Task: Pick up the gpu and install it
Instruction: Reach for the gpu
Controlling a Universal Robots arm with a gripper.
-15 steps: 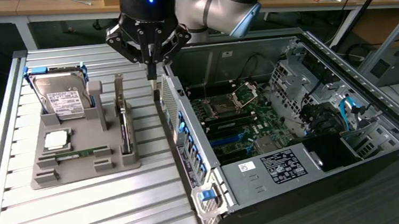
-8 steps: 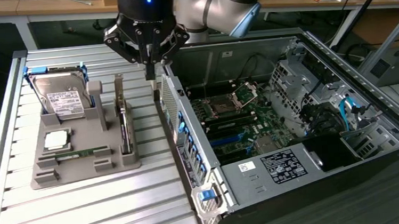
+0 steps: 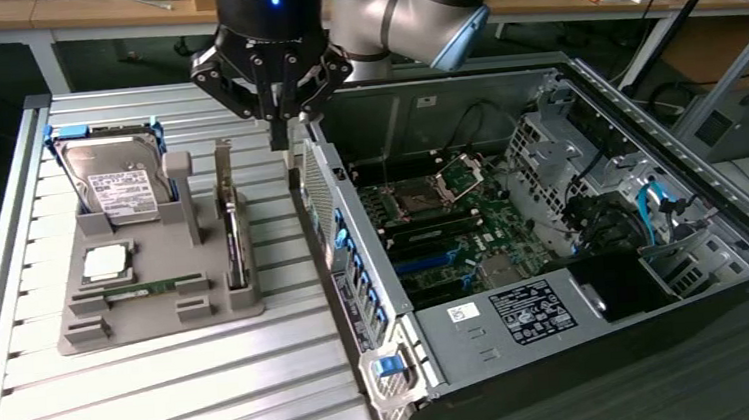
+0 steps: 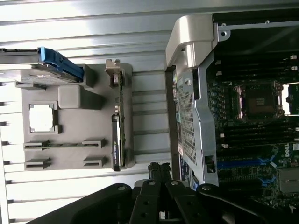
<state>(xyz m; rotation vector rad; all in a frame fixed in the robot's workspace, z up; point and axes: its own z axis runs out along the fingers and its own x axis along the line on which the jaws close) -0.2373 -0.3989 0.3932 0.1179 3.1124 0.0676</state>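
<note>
Thin dark circuit-card gpu with silver end bracket: stands on edge in a slot of grey moulded holder tray, centre-left of exterior view, untouched. Likely light, stiff, fragile; best taken by its upper edge near the bracket, clear of the cooler. Black multi-link gripper clenched, empty, hovering upper centre beside rear wall of open grey steel computer case. Silver hard drive upper left in tray
</note>
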